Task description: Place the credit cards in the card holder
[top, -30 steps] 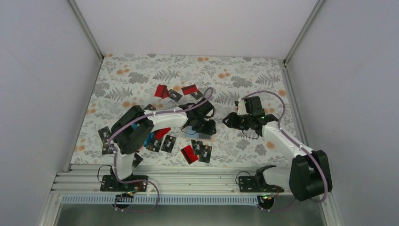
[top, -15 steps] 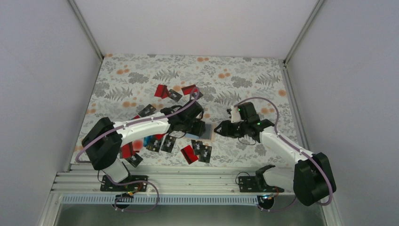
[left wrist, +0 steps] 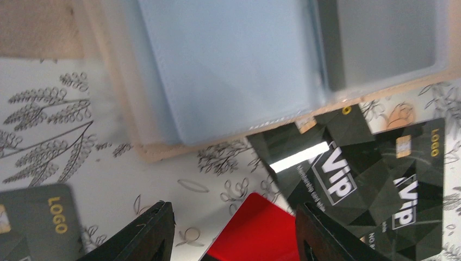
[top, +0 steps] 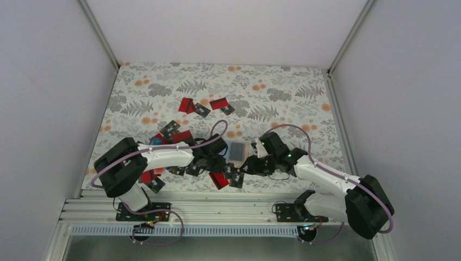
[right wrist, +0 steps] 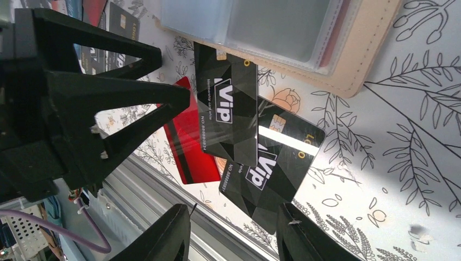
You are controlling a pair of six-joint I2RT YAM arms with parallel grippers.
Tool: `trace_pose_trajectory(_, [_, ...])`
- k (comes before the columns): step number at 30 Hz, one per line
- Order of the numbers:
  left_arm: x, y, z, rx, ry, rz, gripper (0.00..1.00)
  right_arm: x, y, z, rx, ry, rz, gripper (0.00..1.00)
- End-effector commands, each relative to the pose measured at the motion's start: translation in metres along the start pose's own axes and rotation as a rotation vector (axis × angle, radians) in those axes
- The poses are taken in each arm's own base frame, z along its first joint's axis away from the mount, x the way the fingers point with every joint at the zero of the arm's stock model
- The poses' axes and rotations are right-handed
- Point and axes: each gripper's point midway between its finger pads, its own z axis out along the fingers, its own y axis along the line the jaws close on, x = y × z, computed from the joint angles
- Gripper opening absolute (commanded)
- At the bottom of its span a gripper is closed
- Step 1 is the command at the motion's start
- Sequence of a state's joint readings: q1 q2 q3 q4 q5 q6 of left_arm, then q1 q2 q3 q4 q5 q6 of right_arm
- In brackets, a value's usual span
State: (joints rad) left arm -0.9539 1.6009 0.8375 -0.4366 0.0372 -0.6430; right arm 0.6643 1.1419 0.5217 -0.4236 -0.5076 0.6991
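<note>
Credit cards point(top: 188, 105) lay scattered over the flowered counter point(top: 282, 87): a red-and-black group toward the far side, a cluster beside my left arm, and a few near the front edge. The card holder point(top: 237, 150) lay open and flat near the middle, its grey-blue pockets facing up inside a tan border. My left claw point(top: 217, 162) was at its near left corner and my right claw point(top: 251, 164) at its near right.

Through the left wrist camera I saw two black VIP cards point(left wrist: 348, 168) overlapping just below the holder, one reaching its edge, with a red card point(left wrist: 255, 228) beside them. The left claw hung over that red card, jaws spread wide with nothing between them. The right claw was likewise parted and empty above the black VIP cards, facing the left claw across them.
</note>
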Motion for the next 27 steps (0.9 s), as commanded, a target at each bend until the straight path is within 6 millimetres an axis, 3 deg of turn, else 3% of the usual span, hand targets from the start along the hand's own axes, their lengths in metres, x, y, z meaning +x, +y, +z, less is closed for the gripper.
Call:
trace_pose_trajectory(1, [0.003,-0.012,0.006,0.032,0.007,0.028,0.58,0.003,0.000,-0.003,0.012,-0.021,0.003,0.43])
trace_pose_trajectory(6, [0.015,-0.013,0.008,0.034,0.031,0.030,0.58,0.008,0.001,-0.005,0.009,-0.012,-0.001,0.43])
trace_pose_trajectory(18, [0.044,-0.038,0.009,0.060,0.065,0.085,0.58,0.029,0.012,-0.002,-0.045,0.056,-0.013,0.43])
trace_pose_trajectory(23, [0.045,-0.037,0.006,0.036,0.047,0.070,0.58,0.050,0.015,0.006,-0.088,0.122,0.033,0.44])
trace_pose_trajectory(27, [0.035,-0.037,-0.005,0.022,-0.004,0.053,0.59,0.068,0.021,0.014,-0.128,0.166,0.087,0.49])
